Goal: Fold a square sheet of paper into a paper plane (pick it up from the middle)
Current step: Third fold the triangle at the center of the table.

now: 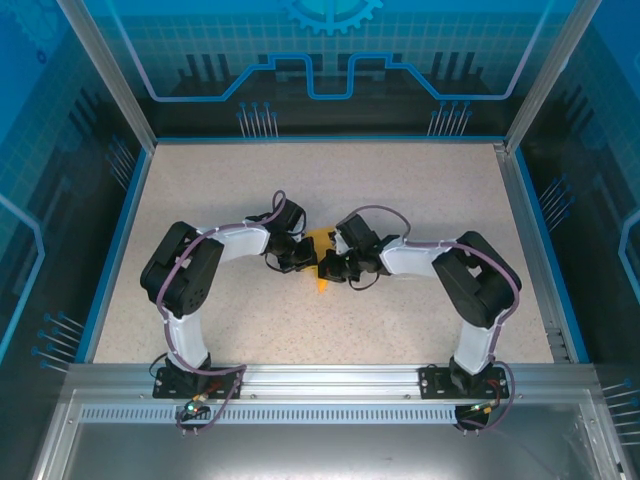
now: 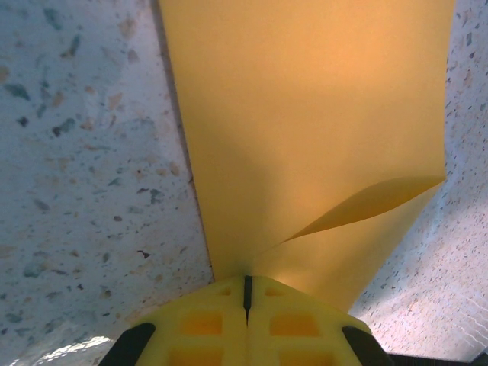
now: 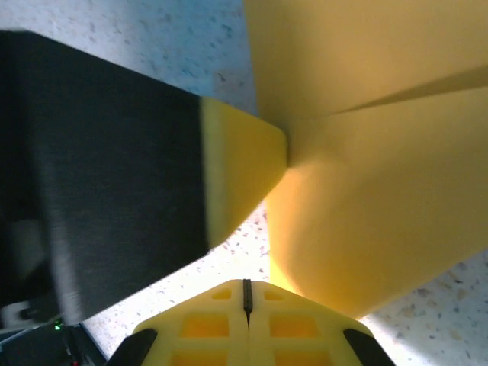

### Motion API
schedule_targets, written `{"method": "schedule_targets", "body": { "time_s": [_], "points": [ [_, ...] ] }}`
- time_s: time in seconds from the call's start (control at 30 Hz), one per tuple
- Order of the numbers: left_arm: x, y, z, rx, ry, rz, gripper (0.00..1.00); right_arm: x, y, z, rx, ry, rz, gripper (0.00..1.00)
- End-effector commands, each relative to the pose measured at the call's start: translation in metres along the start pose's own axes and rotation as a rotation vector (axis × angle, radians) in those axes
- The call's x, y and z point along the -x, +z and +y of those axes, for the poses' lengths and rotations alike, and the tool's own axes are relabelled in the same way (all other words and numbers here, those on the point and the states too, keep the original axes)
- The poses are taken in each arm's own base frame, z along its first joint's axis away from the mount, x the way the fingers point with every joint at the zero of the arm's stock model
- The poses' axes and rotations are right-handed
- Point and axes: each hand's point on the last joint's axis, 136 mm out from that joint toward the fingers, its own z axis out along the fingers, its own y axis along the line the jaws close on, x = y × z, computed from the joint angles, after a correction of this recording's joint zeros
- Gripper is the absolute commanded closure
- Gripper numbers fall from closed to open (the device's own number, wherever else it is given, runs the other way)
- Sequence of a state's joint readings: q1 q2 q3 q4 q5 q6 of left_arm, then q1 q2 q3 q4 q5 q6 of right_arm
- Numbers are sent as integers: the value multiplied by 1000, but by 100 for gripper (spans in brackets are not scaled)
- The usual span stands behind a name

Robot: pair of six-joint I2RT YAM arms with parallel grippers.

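No readable text, numbers or brand marks.
Only sign-like graphic: gear emblem (image 1: 331, 12) at the top of the back panel (image 1: 330, 100), cut off by the frame edge, with blue circuit-style line art under it and on the side walls, no letters or digits in it. Sheet of paper (image 2: 305, 114) is plain, and the small bits on the arm bases are too small to read.
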State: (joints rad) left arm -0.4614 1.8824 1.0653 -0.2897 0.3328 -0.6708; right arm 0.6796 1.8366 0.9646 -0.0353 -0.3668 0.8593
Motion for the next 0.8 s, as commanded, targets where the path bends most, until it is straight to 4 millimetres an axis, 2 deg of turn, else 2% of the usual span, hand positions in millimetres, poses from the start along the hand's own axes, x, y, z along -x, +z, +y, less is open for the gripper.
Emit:
{"method": "schedule_targets", "body": {
  "time_s": [0.0,0.23,0.3,0.37,0.53,0.67,0.77],
  "points": [
    [-22,12,46,170,-29,51,100,-8,8,-18,-50,16,43,98],
    [-21,11,46,175,-31,50,100,-35,4,-40,-94,47,101,98],
    [-21,11,46,176,-30,48,100,-35,0,-38,-86,38,99,98],
    [-22,11,46,175,-31,49,100,-28,-8,-35,-78,34,73,98],
    [-22,7,40,167,-19,47,100,10,-16,-10,-26,11,-21,98],
    [-23,8,42,169,-20,53,100,20,-4,-19,-45,43,-19,99],
    [-23,9,43,172,-22,53,100,18,2,-31,-64,64,-6,99]
  ]
}}
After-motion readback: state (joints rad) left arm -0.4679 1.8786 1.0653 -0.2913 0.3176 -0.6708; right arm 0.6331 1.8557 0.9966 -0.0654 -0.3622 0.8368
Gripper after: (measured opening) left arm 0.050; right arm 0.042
